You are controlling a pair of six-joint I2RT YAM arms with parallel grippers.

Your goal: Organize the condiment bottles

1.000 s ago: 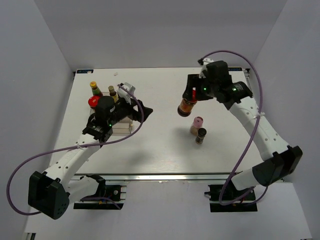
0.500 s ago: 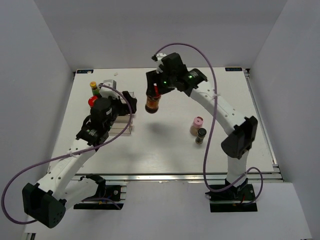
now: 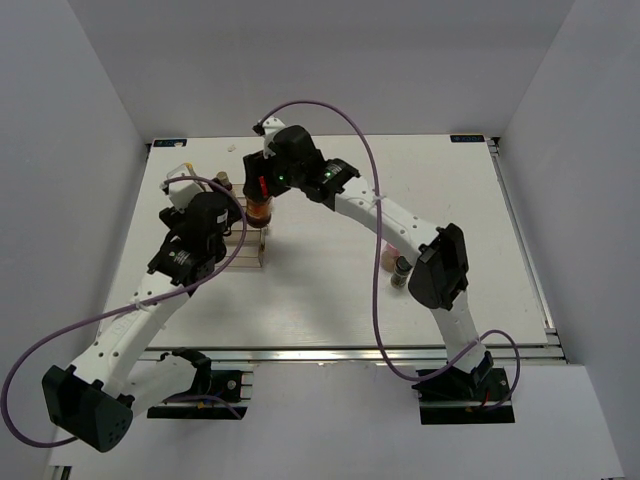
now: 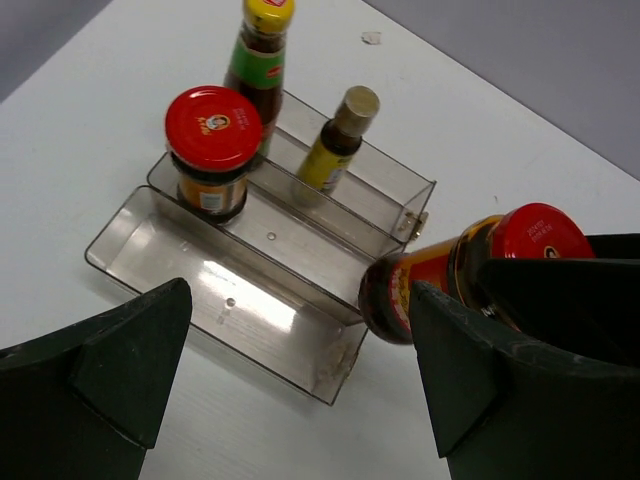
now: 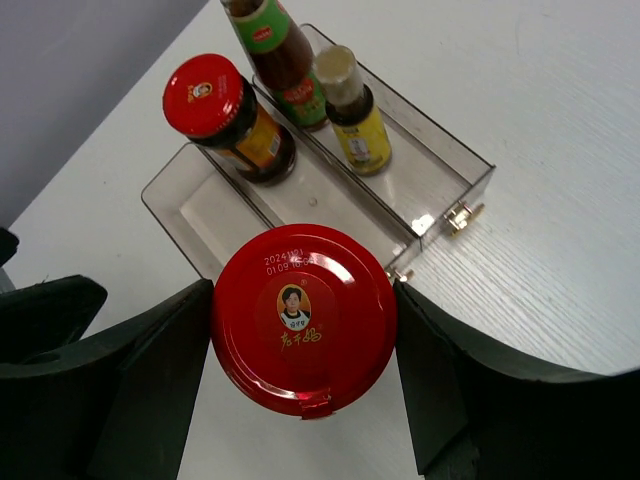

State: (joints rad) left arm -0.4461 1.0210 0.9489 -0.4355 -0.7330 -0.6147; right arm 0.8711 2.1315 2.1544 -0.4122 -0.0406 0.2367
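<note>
My right gripper (image 5: 303,325) is shut on a red-lidded jar (image 5: 303,318) and holds it in the air by the right end of the clear tiered rack (image 5: 200,200). In the left wrist view the held jar (image 4: 450,275) hangs tilted beside the rack (image 4: 200,280). In the rack stand a second red-lidded jar (image 4: 212,150), a yellow-capped green-labelled bottle (image 4: 262,50) and a slim yellowish bottle (image 4: 335,140). My left gripper (image 4: 300,400) is open and empty, above the rack. The pink-capped bottle (image 3: 388,257) and the dark-capped bottle (image 3: 401,274) stand mid-table, partly behind my right arm.
My right arm (image 3: 370,205) stretches across the table from right to left, over its middle. My left arm (image 3: 150,290) lies along the left side. The grey side wall is close to the left of the rack (image 3: 250,257).
My right gripper has carried the red-lidded jar leftward from the table's right-centre to the rack. My left gripper has moved from the rack's right side toward its left.
</note>
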